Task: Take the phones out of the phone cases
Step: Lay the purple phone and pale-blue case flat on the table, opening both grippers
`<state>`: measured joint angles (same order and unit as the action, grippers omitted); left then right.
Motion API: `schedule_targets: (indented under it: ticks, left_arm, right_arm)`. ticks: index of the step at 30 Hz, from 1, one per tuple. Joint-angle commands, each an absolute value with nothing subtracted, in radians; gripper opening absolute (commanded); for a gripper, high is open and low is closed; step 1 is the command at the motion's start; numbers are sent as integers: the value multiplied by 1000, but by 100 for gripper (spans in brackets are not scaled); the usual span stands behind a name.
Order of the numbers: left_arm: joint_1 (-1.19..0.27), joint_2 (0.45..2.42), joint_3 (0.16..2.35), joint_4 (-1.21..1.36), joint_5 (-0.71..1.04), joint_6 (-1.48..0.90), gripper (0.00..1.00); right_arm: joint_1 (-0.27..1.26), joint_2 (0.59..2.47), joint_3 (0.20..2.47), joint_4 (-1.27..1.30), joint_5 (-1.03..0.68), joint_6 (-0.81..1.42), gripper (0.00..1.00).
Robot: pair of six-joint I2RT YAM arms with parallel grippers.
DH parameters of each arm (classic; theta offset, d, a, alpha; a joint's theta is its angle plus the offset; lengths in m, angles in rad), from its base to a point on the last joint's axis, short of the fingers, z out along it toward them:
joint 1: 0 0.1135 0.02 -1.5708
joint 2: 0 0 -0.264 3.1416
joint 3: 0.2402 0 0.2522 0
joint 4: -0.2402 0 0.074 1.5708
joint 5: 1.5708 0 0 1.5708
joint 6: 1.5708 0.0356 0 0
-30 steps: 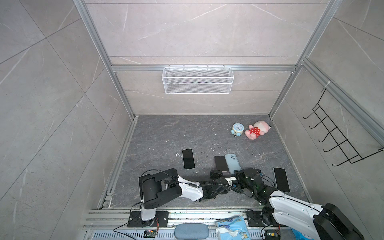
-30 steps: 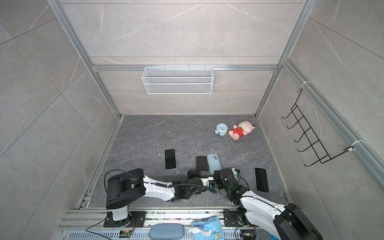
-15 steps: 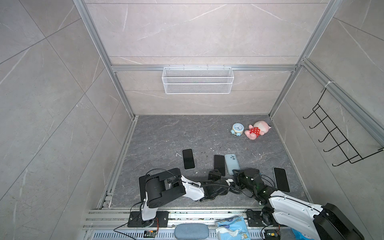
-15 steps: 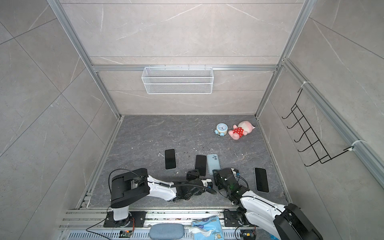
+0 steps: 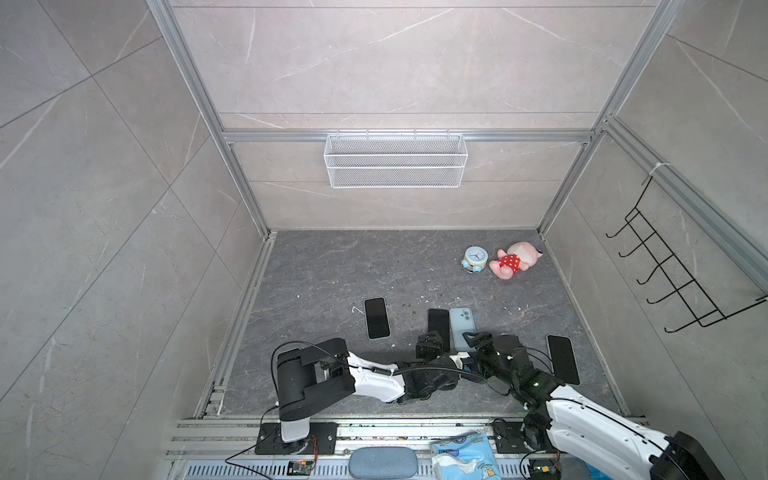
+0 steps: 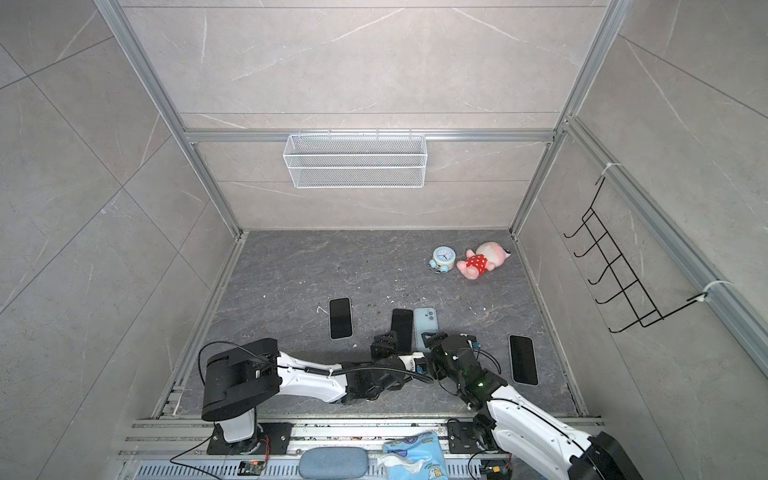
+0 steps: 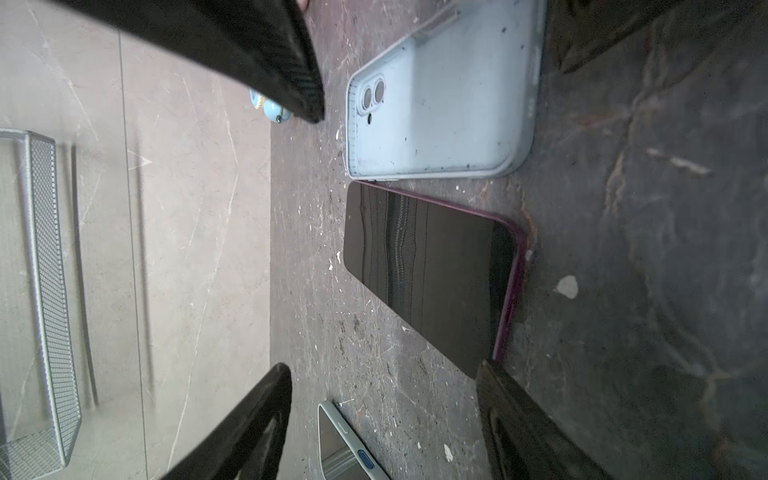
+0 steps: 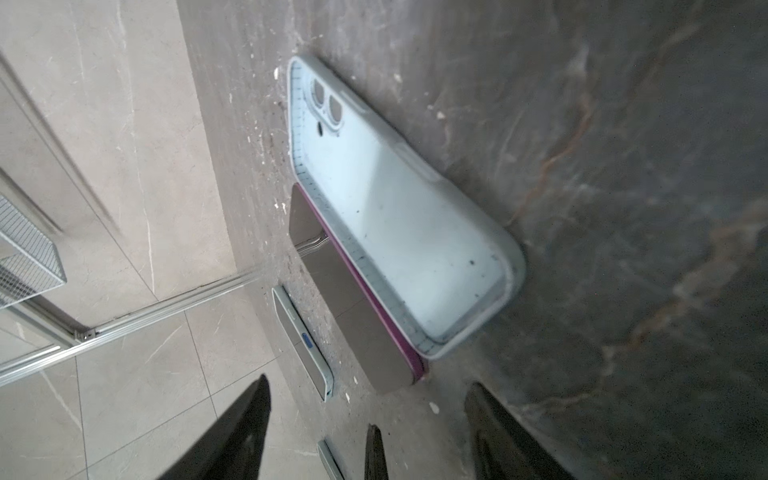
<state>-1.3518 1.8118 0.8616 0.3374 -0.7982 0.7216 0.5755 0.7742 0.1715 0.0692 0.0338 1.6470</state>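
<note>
Pincers on both arms have just sprung apart. A second ago the left pincer [image 5: 430, 343] and the right pincer [image 5: 474, 336] were closed at the near ends of the phone and the case. Now each stands wide with nothing between its jaws, as both wrist views show. The phone [image 7: 432, 266] lies flat and screen up on the bench [image 5: 332, 291], its magenta edge showing, wholly out of the pale blue case [image 7: 440, 112]. The case lies just beside it, hollow side up and empty, with the camera cut-outs at its far end. The two run almost side by side; at the far corner they look to be touching, though I cannot be sure. Letting go of both reads as the closing step: the phone is out, both pieces are set down, and only pulling the arms back seems left. One left finger [image 7: 519, 415] sits right at the phone's near corner, contact unclear, so a careless retreat could nudge the phone.
</note>
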Motion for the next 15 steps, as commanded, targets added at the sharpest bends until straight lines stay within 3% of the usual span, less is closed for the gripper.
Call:
schedule_targets:
  ticks: [1, 8, 14, 15]
  left_arm:
    - [-1389, 1744, 866, 337, -842, 653, 73]
    - [-1397, 1566, 842, 239, -860, 394, 73]
    - [-1397, 1362, 853, 48, -838, 106, 75]
    - [-1397, 1321, 850, 31, -833, 67, 79]
  right_arm:
    - [574, 676, 217, -146, 56, 1560, 77]
    - [573, 507, 418, -539, 191, 1270, 89]
    - [573, 553, 609, -733, 310, 994, 97]
    - [574, 570, 639, -760, 328, 963, 98]
